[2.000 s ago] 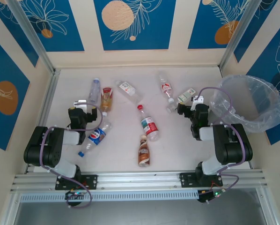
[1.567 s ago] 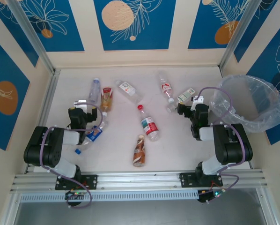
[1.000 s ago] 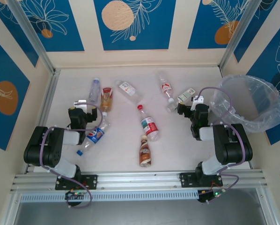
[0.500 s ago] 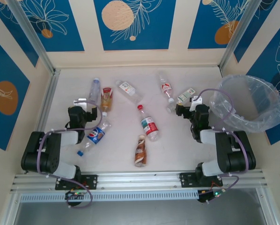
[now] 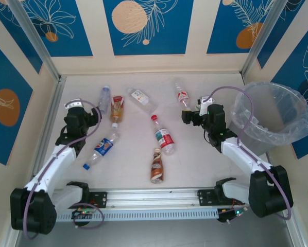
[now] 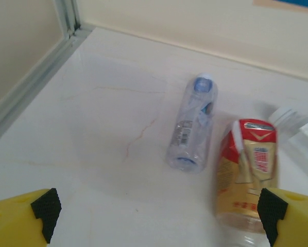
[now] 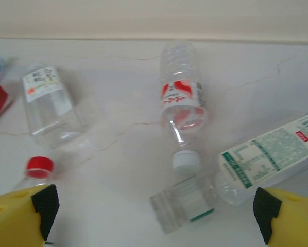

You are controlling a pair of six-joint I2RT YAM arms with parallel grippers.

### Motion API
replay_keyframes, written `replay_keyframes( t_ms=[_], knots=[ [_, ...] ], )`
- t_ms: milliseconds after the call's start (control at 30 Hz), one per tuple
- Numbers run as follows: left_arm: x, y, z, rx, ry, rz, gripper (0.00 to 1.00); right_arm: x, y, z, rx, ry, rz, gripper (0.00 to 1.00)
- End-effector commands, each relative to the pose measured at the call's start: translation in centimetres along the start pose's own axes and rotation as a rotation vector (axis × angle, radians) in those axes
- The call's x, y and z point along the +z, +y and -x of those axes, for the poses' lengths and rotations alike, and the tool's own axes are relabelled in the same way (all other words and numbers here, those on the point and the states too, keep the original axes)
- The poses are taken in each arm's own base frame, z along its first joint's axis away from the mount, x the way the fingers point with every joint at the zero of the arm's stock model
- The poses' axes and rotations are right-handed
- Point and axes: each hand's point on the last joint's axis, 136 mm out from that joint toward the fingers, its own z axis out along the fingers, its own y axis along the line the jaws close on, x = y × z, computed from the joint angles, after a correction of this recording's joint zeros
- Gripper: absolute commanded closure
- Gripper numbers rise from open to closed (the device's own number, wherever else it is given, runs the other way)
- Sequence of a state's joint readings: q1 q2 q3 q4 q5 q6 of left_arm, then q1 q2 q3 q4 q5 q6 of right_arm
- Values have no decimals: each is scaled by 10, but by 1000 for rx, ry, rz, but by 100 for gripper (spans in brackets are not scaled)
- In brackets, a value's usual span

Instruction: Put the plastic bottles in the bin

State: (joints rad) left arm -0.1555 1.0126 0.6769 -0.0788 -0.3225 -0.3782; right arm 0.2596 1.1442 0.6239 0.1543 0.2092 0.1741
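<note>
The left arm [image 5: 55, 160] stretches from its base at the near left up and away, forearm long and nearly straight. The left gripper [image 5: 89, 116] points toward the far side, jaws spread wide with nothing between them; in its wrist view the yellow fingers [image 6: 20, 218] sit at the two lower corners. The right arm [image 5: 244, 157] reaches from the near right toward the far left. The right gripper [image 5: 192, 114] faces the far side, jaws likewise wide apart and empty
</note>
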Motion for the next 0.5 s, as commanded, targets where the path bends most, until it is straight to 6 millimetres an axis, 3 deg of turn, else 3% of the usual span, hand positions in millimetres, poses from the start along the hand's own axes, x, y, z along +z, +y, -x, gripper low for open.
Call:
replay_keyframes(
  t_ms=[0,200,467],
  knots=[
    [-24,8,-50,-123,245,51,1,-18,3,-16,190,102,-13,1],
    [-58,-9,-62,-104,378,-69,1,-37,15,-28,385,193,31,1],
    [-86,-20,-86,-73,582,-143,1,-39,29,-50,468,309,87,1]
  ],
)
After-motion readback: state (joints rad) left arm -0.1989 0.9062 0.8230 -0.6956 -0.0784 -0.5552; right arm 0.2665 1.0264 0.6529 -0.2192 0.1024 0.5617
